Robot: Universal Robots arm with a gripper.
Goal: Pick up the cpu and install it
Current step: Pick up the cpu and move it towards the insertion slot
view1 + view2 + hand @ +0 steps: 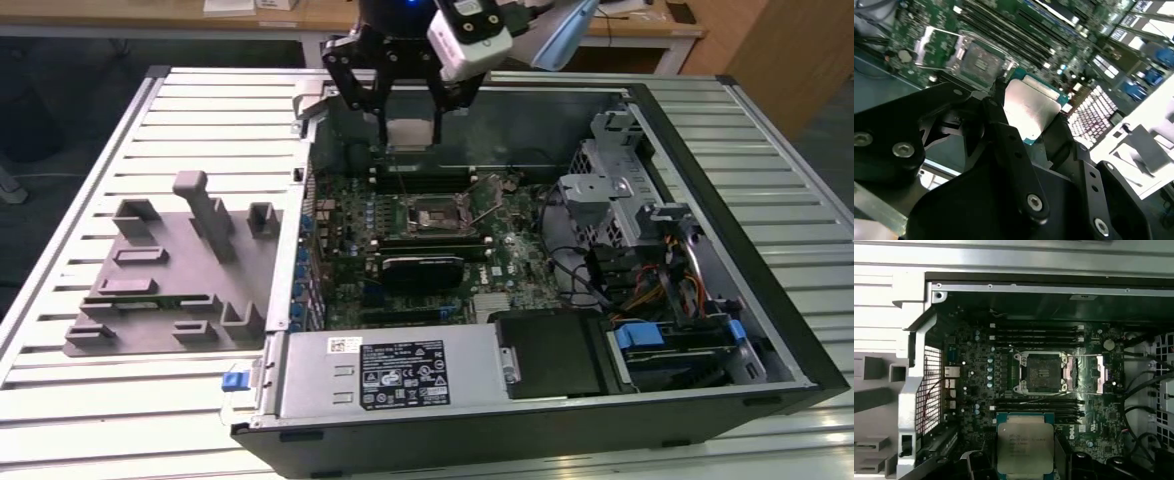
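Item: cpu (1025, 447), silver top. We log it clamped by its edges in the gripper (407, 138), held over the motherboard (514, 235) near the computer case's (534, 440) far edge, apart from the open socket (1043, 372).

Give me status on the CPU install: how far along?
Done: pickup. The cpu is clamped between the fingers of the gripper.
In hand: it hangs over the motherboard inside the open computer case, short of the socket.
Left: seating. The socket is empty, its load plate open.
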